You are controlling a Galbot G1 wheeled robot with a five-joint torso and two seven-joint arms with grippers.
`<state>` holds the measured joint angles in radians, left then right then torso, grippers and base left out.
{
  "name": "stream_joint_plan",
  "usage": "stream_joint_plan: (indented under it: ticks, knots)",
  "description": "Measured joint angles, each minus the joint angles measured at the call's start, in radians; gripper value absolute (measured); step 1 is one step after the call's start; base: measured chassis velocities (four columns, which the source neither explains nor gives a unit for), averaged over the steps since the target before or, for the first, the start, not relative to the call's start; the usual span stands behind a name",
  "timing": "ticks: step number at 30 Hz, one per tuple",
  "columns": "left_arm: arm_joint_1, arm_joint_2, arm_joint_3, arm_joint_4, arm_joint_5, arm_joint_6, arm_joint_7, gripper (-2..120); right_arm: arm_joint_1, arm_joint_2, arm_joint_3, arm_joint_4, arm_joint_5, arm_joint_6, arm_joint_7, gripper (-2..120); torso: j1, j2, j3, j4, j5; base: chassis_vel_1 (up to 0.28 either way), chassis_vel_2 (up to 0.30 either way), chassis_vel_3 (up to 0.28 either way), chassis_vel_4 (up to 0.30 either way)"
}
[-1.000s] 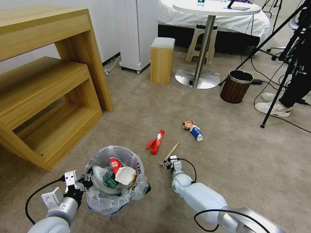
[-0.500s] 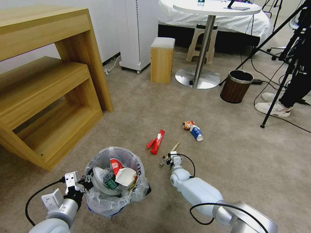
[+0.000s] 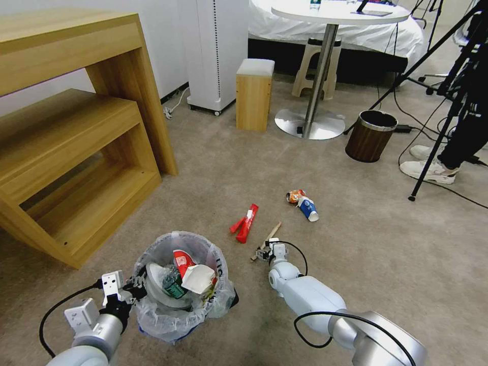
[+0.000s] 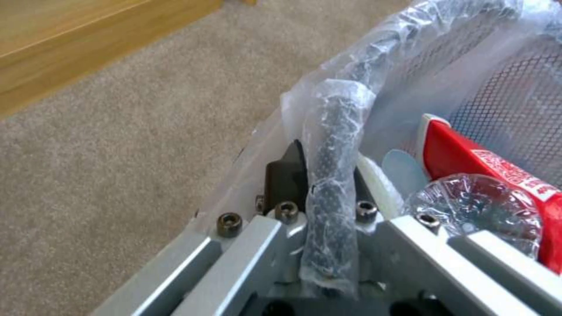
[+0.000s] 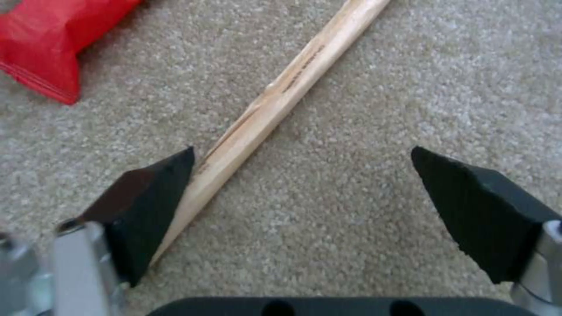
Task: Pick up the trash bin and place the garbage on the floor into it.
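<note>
The trash bin (image 3: pixel 152 315), lined with a crinkly white bag, sits at the lower left and holds a red-white cup (image 3: pixel 180 258), a bottle and other litter. My left gripper (image 3: pixel 136 284) is shut on the bin's bag-wrapped rim (image 4: pixel 333 166). On the carpet floor (image 3: pixel 386 254) lie a wooden stick (image 3: pixel 269 235), a red packet (image 3: pixel 245 222), a crushed orange can and a blue-white paper cup (image 3: pixel 303 203). My right gripper (image 3: pixel 268 250) hangs open low over the stick's near end. In the right wrist view the wooden stick (image 5: pixel 281 101) runs along one finger (image 5: pixel 146 197), with the red packet (image 5: pixel 52 35) beyond.
A wooden shelf unit (image 3: pixel 76 142) stands at the left. A dark wood-grain bin (image 3: pixel 370 136), a round table's base (image 3: pixel 310 122) and a wooden stool (image 3: pixel 254 94) stand behind. Tripod legs (image 3: pixel 432 157), cables and a person's sneakers (image 3: pixel 432 170) are at the right.
My right arm has reached a little further forward, bringing its open gripper over the stick's near end. The bin and left gripper have shifted slightly toward me.
</note>
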<state>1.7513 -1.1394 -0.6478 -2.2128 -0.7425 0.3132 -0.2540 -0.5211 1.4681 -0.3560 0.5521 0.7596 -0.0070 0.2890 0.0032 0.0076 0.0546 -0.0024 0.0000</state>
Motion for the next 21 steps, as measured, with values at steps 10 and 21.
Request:
stream_joint_plan:
  ticks: [10, 21]
  knots:
    - [-0.004, -0.001, 0.003, 0.005, 0.001, -0.006, 0.003, 1, -0.003, -0.003, 0.001, -0.003, -0.018, 0.0, -0.008, 59, 0.0, 0.0, 0.0, 0.0001, 0.0001, 0.0, 0.0, 0.0, 0.0]
    - [-0.005, -0.004, 0.003, -0.004, 0.0, -0.012, 0.004, 1, -0.018, -0.013, -0.006, 0.01, -0.053, 0.017, -0.007, 15, 0.0, 0.0, 0.0, -0.0001, 0.0, 0.0, 0.0, 0.0, 0.0]
